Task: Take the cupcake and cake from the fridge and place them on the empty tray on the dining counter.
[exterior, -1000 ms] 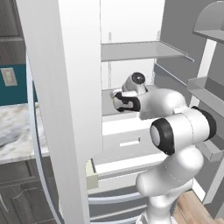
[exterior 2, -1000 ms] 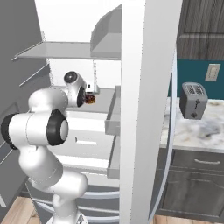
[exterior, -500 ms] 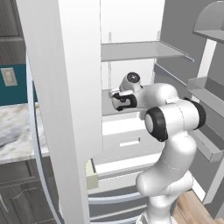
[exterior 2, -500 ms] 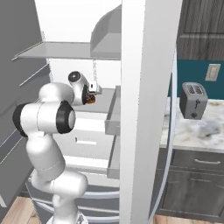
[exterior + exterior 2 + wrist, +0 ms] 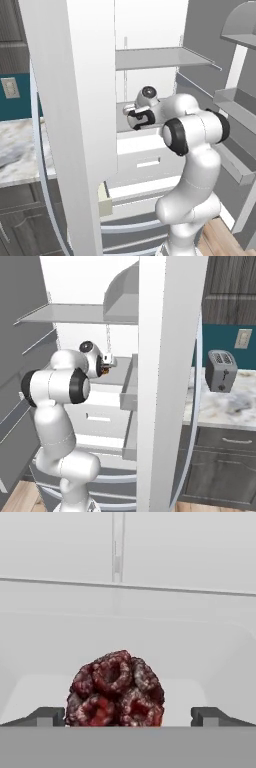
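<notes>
From my hand camera, going left to right: the left fingertip (image 5: 46,716), then the cake (image 5: 116,689), dark and knobbly with red bits, then the other tip out to the right. So my gripper (image 5: 125,717) is spread wide with the cake sitting between the tips, touching neither that I can see. It rests on the white floor of a fridge (image 5: 150,60) shelf (the back wall is plain white behind it). In the right base view the gripper (image 5: 106,363) reaches into the open fridge under the grey shelf (image 5: 75,313); a toaster (image 5: 221,371) stands on the marble counter (image 5: 235,406).
</notes>
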Robot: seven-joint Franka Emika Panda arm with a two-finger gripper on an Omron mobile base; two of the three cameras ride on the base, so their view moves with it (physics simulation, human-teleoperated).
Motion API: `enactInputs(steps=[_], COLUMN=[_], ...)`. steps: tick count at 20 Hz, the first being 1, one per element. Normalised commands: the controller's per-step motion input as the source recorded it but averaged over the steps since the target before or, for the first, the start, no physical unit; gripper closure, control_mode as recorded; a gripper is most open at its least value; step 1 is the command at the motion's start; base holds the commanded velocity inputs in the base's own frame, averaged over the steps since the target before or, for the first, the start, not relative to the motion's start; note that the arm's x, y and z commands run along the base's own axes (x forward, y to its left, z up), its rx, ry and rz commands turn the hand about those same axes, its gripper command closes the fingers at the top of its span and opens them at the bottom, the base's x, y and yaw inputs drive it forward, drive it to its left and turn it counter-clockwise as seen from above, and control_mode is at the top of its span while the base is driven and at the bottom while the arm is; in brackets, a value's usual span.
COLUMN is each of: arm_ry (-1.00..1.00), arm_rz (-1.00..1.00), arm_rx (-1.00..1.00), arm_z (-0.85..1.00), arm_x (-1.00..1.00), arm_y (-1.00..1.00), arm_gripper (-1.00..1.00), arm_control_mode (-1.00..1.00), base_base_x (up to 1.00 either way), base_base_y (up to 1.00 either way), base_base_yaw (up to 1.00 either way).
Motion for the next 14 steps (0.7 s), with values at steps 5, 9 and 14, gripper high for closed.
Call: enactInputs(steps=[5, 9, 14], arm_ry=[0.02, 0.03, 0.09], arm_rz=[-0.01, 0.00, -0.01], arm_rx=[0.00, 0.00, 0.00], arm_z=[-0.23, -0.26, -0.35], arm_x=[0.34, 0.30, 0.24], arm_y=[0.01, 0.02, 0.07], arm_gripper=[-1.00, -1.00, 1.00], arm_control_mode=[-1.00, -1.00, -1.00], base_base_x=[0.00, 0.00, 0.00], base_base_y=[0.00, 0.00, 0.00], base_base_yaw=[0.00, 0.00, 0.00])
